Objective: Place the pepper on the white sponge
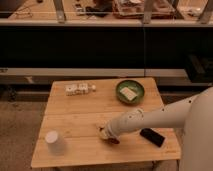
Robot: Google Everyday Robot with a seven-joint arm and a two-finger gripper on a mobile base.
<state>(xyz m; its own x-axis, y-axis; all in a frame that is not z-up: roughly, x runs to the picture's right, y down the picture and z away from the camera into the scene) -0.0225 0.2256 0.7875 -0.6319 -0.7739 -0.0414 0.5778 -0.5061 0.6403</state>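
Camera view has the gripper (106, 134) low over the front middle of the wooden table (75, 112); whether it is clamped or apart cannot be told. The pepper (114, 141) lies at its tip. A black phone (152, 136) sits nearby on the right. The white sponge (128, 93) rests in the green bowl (142, 90), well apart toward the back.

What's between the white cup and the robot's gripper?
Nothing, just bare table. The camera view shows the gripper near the front edge, right of the white cup.
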